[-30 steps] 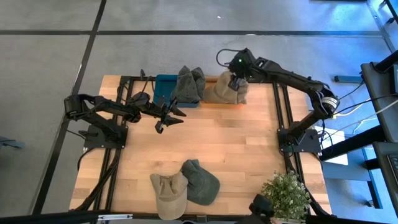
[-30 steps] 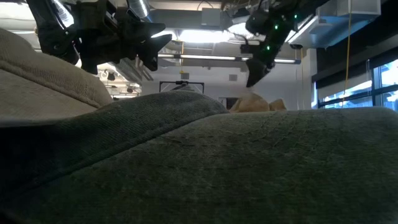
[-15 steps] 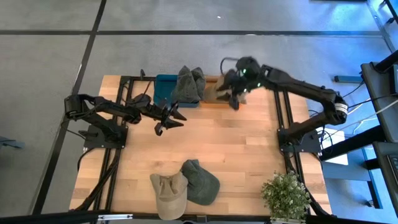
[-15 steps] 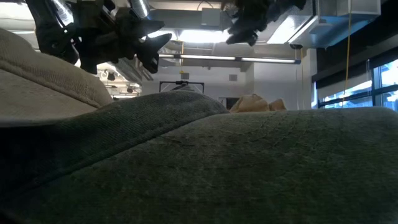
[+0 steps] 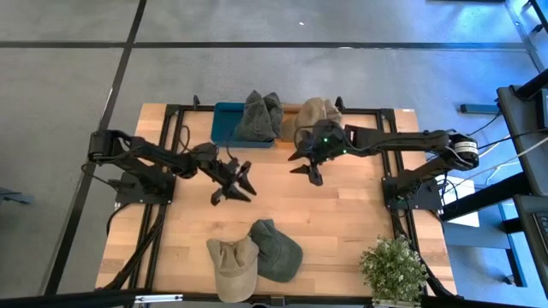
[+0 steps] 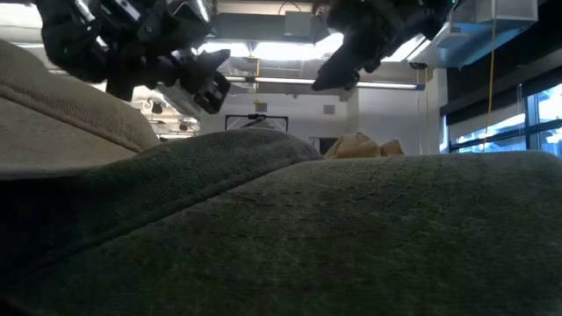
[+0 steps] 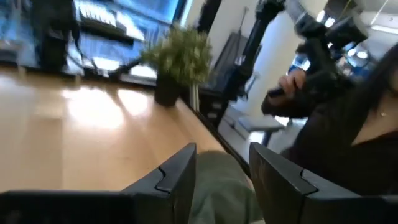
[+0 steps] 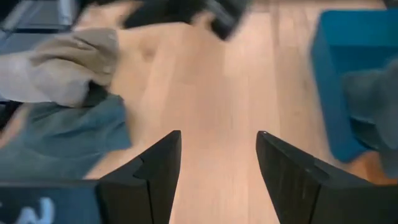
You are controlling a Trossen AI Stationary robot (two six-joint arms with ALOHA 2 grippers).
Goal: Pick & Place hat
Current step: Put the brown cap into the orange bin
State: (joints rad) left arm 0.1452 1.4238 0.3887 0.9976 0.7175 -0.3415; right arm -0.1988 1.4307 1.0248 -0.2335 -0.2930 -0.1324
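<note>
I count four hats, one blue bin, one orange bin, one potted plant, two arms; two hats sit at the far edge of the table (image 5: 342, 205): a grey hat (image 5: 259, 116) draped over the blue bin (image 5: 226, 125), and a tan hat (image 5: 313, 115) just beside it in an orange bin; two more lie touching at the near edge: a second tan hat (image 5: 232, 267) and a green hat (image 5: 278, 251); the potted plant (image 5: 394, 267) stands at the near right corner.

Right gripper (image 5: 306, 165) hangs over the middle of the table, fingers apart, holding nothing; its wrist view confirms the gap, with bare wood between the fingers (image 8: 155, 165), the near pair of hats on one side and the blue bin on the other.

Left gripper (image 5: 233, 181) hangs over the wood left of centre, fingers apart, empty too; its wrist view shows the green hat past the fingers (image 7: 177, 177) and the plant beyond.

Versus a second ago: the right gripper was over the far tan hat, now it has pulled back toward centre and that hat lies uncovered in the orange bin; the left gripper has moved nearer the near pair and toward centre; all four hats unchanged in place.
</note>
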